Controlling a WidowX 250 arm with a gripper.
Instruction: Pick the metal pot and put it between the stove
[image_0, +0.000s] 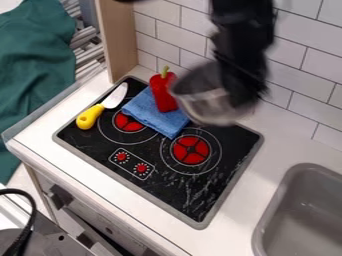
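Note:
The black gripper (244, 82) hangs from the top edge over the back right part of the stove, blurred. Against it is the metal pot (210, 102), held up above the stove's back edge; how the two meet is hidden by the arm. Below lies the black stove top (167, 175) with two red burners, the front right one (191, 150) bare and the left one (129, 121) partly beside a blue cloth (157, 112).
A red pepper (163, 91) lies on the cloth, just left of the pot. A yellow-handled knife (102, 106) rests at the stove's left. The grey sink (300, 210) is at the right, and a tiled wall (304, 65) stands behind.

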